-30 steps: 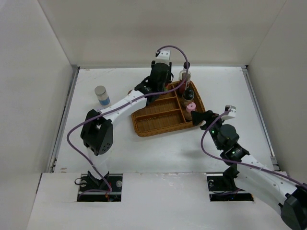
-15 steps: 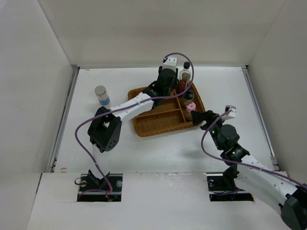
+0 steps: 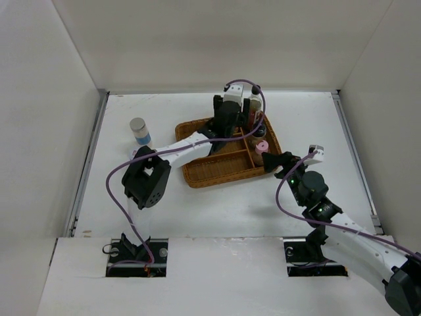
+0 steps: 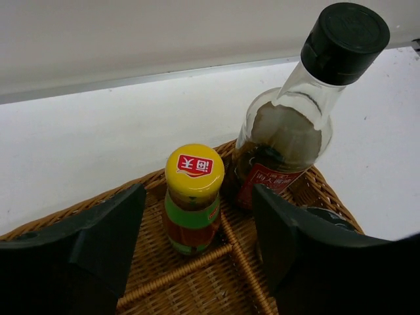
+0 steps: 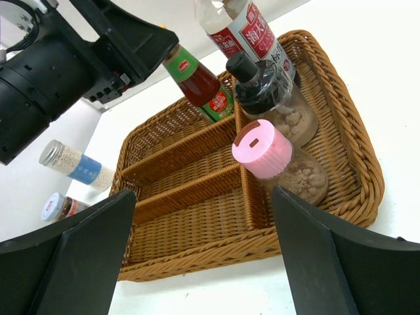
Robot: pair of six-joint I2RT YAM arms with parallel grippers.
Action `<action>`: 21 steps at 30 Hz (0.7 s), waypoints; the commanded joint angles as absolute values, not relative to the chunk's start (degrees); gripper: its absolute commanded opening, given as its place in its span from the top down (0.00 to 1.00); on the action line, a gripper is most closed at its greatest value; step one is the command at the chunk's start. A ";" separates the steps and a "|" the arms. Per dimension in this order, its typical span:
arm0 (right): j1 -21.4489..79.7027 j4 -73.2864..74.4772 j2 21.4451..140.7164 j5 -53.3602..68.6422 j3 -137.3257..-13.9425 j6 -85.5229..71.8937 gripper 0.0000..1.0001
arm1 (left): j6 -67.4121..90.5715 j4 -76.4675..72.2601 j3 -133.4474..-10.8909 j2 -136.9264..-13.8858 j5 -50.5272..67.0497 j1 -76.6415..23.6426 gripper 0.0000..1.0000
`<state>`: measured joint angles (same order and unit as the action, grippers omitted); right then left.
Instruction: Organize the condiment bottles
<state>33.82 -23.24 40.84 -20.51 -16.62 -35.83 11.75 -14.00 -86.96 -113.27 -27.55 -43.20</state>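
The green bottle with a yellow cap stands upright in a back compartment of the wicker tray. My left gripper is open around it, both fingers apart from it. The tall clear black-capped bottle stands just past the divider. In the right wrist view the brown shaker and pink-capped shaker sit in the tray's right compartment. The silver-lidded blue-label jar and the short white-lidded jar stand on the table left of the tray. My right gripper hovers open at the tray's right corner.
The tray has two long compartments with nothing in them. White walls close in the table at the back and on both sides. The left arm stretches across the tray's left end.
My left gripper moved right and down over the tray's back with the green bottle, then opened and let it go. The right arm stayed put.
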 commanded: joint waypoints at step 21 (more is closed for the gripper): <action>38.61 -23.82 34.91 -22.66 -18.19 -32.18 0.67 | 17.13 -4.04 -57.76 -75.77 -40.43 -24.75 0.17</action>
